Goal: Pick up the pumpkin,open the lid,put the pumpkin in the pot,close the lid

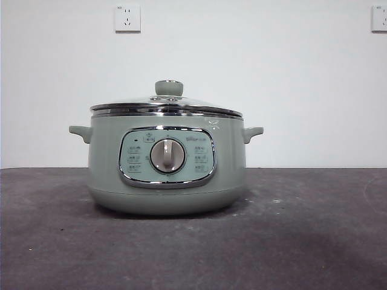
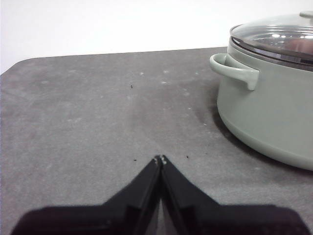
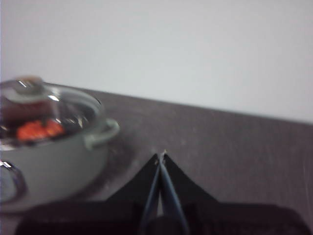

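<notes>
A bare test bench: grey table (image 1: 314,241), blank white wall (image 1: 272,72), 2 wall sockets (image 1: 127,19).

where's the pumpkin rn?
Inside the pot, under the closed lid: the right wrist view shows the pumpkin as an orange blur through the glass. The front view doesn't show it.

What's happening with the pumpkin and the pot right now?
Left hand shut, empty, beside pot. Right hand shut, empty, other side. Lid on pot; pumpkin inside. Nothing in the way.
</notes>
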Controlling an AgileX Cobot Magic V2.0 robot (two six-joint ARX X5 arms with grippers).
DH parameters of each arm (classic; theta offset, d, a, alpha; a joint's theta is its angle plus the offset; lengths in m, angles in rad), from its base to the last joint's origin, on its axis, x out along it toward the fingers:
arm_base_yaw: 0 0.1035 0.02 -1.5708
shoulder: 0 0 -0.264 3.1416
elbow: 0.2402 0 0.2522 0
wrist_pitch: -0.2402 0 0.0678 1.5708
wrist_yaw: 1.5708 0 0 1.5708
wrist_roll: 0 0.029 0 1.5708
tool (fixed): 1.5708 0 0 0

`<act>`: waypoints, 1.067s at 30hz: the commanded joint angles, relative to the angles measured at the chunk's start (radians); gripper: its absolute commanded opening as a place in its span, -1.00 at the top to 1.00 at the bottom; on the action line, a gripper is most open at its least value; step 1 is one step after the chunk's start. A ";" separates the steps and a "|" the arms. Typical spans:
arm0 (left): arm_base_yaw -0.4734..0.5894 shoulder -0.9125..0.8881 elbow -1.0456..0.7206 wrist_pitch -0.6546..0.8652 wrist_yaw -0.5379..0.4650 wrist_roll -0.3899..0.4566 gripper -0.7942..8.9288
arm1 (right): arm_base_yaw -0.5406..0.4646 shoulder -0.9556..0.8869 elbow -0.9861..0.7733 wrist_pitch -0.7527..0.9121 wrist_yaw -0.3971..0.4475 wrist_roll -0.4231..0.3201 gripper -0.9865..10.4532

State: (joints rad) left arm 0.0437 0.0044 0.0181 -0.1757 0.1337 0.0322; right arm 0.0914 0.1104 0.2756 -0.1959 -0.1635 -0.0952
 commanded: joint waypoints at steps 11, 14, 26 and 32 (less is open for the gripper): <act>0.003 -0.003 -0.016 0.003 -0.001 -0.010 0.84 | -0.001 -0.109 -0.269 0.082 0.072 0.105 0.83; 0.003 -0.003 -0.016 0.003 -0.001 -0.010 0.84 | -0.001 -0.109 -0.269 0.033 0.094 0.101 0.83; 0.003 -0.003 -0.016 0.003 -0.002 -0.010 0.84 | 0.000 -0.109 -0.268 0.016 0.094 0.105 0.83; 0.003 -0.003 -0.016 0.003 -0.001 -0.010 0.84 | 0.000 -0.109 -0.268 0.016 0.095 0.105 0.83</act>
State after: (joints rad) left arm 0.0437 0.0044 0.0181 -0.1757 0.1337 0.0319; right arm 0.0914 0.0044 0.0170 -0.1696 -0.0708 -0.0025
